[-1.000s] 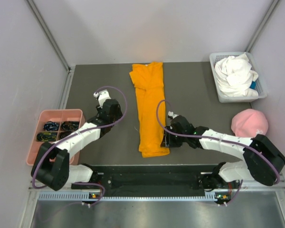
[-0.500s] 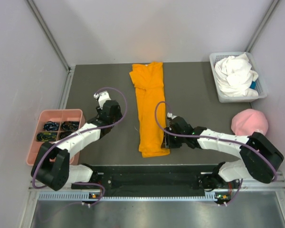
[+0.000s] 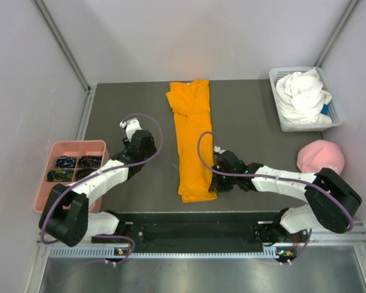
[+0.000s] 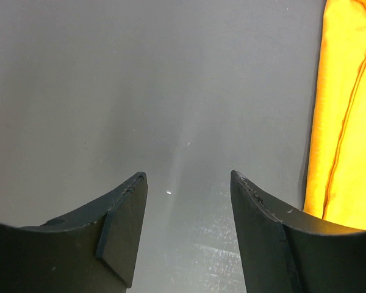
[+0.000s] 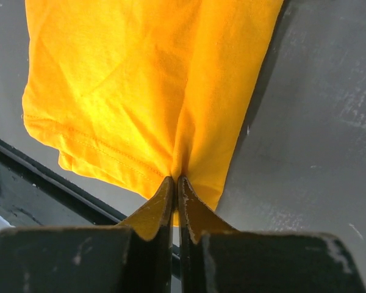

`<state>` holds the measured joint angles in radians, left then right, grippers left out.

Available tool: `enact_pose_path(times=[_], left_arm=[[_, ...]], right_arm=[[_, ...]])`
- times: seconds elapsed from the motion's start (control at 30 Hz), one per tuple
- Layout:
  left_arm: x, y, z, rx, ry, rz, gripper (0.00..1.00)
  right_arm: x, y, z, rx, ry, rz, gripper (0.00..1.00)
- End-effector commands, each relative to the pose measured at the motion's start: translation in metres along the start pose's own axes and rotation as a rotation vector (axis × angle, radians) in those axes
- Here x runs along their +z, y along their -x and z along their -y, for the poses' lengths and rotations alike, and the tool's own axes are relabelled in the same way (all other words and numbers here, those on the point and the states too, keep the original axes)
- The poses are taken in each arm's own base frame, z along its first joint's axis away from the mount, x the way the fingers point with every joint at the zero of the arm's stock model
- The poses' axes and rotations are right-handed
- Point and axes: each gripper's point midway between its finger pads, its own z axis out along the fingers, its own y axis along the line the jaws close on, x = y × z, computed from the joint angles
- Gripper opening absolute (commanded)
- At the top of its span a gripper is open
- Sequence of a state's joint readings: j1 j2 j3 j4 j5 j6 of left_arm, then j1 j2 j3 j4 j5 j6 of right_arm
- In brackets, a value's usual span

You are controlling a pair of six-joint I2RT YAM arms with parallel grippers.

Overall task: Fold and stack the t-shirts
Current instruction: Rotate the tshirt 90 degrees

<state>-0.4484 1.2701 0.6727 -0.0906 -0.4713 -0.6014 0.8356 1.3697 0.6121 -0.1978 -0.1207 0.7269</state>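
An orange t-shirt (image 3: 192,137), folded into a long narrow strip, lies down the middle of the table. My right gripper (image 3: 214,184) is shut on that strip's near right corner; in the right wrist view the orange t-shirt (image 5: 140,85) puckers into the closed tips of the right gripper (image 5: 175,180). A white t-shirt (image 3: 302,96) lies crumpled in a white basket (image 3: 279,119) at the back right. My left gripper (image 3: 133,130) hovers over bare table left of the strip. The left wrist view shows the left gripper (image 4: 188,178) open and empty, the orange t-shirt (image 4: 348,122) at its right edge.
A pink baseball cap (image 3: 320,157) rests on the right side of the table. A pink compartment tray (image 3: 73,148) holding small dark items sits at the left edge. Grey walls enclose the table, and a black rail (image 3: 189,229) runs along its near edge.
My right gripper moved down slightly at the strip's near right corner and closed on the cloth. The left arm stayed still.
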Motion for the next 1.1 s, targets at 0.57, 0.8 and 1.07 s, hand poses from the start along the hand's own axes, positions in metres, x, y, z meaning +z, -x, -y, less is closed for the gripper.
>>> enact_pose_path(times=[0.57, 0.8, 1.07], left_arm=[[-0.001, 0.010, 0.017, -0.013, -0.060, 0.013, 0.62], [0.000, 0.008, 0.019, -0.006, -0.069, 0.005, 0.61], [0.001, 0.004, 0.020, 0.003, -0.078, -0.009, 0.61]], right_arm=[[-0.057, 0.025, -0.005, 0.031, -0.028, 0.181, 0.00], [-0.059, 0.014, 0.008, 0.072, -0.058, 0.178, 0.00], [-0.061, 0.005, 0.031, 0.126, -0.148, 0.181, 0.01]])
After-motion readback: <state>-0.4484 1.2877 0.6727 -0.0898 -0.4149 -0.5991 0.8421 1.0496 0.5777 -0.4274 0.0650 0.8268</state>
